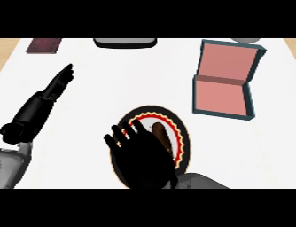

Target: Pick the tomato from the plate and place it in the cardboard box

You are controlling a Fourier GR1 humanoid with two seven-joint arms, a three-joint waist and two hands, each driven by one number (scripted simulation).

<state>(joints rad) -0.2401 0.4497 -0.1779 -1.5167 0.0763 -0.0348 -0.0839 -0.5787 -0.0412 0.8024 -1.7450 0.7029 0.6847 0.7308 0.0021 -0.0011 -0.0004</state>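
Right hand (141,155): black, fingers spread, poised above the plate for reaching the tomato
Tomato (159,131): dark reddish-brown lump on round black-rimmed plate (185,133)
Box (226,80): open teal, pink-lined, awaiting it
Left hand (60,80): straight, resting aside

At the frame's left, a matte black left hand (54,87) with slender fingers is showing above a glossy black wrist segment, joining a grey metallic forearm (1,168) with dark mechanical detailing. At lower centre, the broad black right hand (141,157) is showing, a smooth grey forearm (200,181) emerging behind it.
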